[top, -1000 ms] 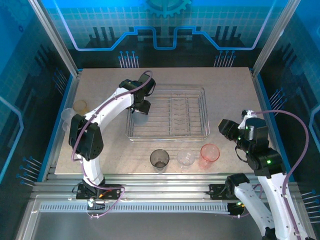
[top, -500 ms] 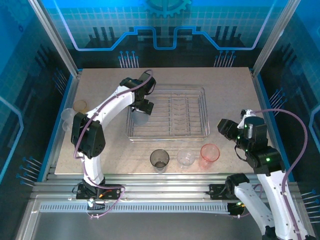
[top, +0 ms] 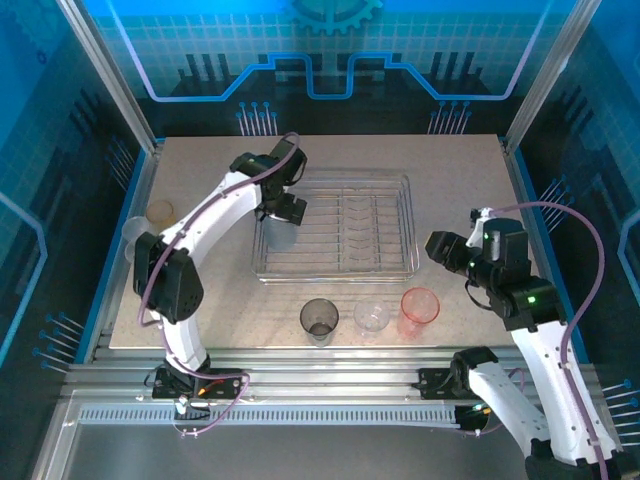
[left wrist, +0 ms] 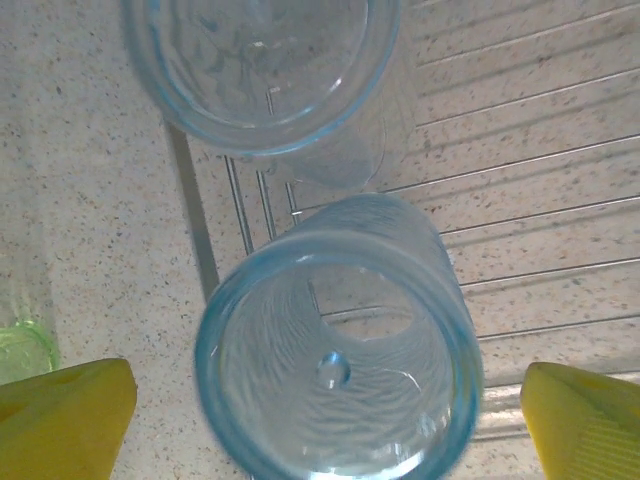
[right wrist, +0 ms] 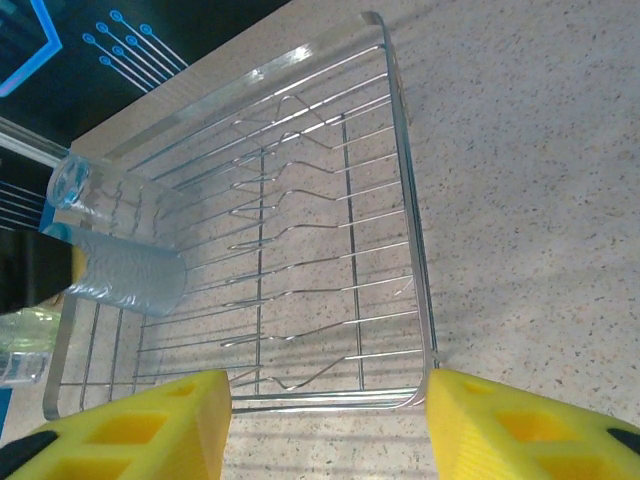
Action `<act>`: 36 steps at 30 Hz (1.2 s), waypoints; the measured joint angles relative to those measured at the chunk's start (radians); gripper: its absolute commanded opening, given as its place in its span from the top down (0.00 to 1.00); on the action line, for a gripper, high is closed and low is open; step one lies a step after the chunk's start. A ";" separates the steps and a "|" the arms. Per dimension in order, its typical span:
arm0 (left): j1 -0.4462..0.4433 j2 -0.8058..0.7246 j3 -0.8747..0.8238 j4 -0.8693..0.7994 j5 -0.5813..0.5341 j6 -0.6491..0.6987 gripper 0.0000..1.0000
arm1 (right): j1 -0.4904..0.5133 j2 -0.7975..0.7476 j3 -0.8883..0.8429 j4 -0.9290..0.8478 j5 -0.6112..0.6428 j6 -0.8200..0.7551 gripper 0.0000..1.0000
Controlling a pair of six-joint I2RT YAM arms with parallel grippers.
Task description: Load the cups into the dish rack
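Observation:
The silver wire dish rack (top: pixel 390 228) sits mid-table. My left gripper (top: pixel 285 214) hovers over its left end, open. In the left wrist view a pale blue cup (left wrist: pixel 335 345) stands in the rack (left wrist: pixel 540 160) between my spread yellow fingers (left wrist: pixel 65 415), touching neither, and a second clear-blue cup (left wrist: pixel 262 70) stands just beyond it. My right gripper (top: pixel 441 250) is open and holds nothing, to the right of the rack. Its wrist view looks along the rack (right wrist: pixel 405 200) to the blue cup (right wrist: pixel 125 270). A grey cup (top: pixel 319 320), a clear cup (top: pixel 372 318) and a pink-red cup (top: pixel 420 308) stand in front of the rack.
An amber cup (top: pixel 160 211) and a clear cup (top: pixel 133 233) stand at the table's left edge, beside the left arm. A yellow-green cup (left wrist: pixel 20 345) shows at the left border of the left wrist view. Metal frame posts bound the table on both sides.
My left gripper has opened and let go of the pale blue cup, which now stands in the rack. The right arm has shifted slightly toward the rack.

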 measured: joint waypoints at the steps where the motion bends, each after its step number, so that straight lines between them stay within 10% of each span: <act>1: 0.002 -0.022 -0.001 0.005 0.006 0.000 0.01 | 0.000 0.004 0.000 0.000 -0.008 -0.001 0.45; 15: 0.034 -0.734 -0.542 0.364 0.073 0.000 0.01 | 0.027 0.095 0.032 0.011 -0.147 -0.009 0.47; 36: 0.034 -1.172 -0.902 0.478 0.073 -0.131 0.01 | 0.653 0.565 0.277 -0.093 -0.055 -0.113 0.46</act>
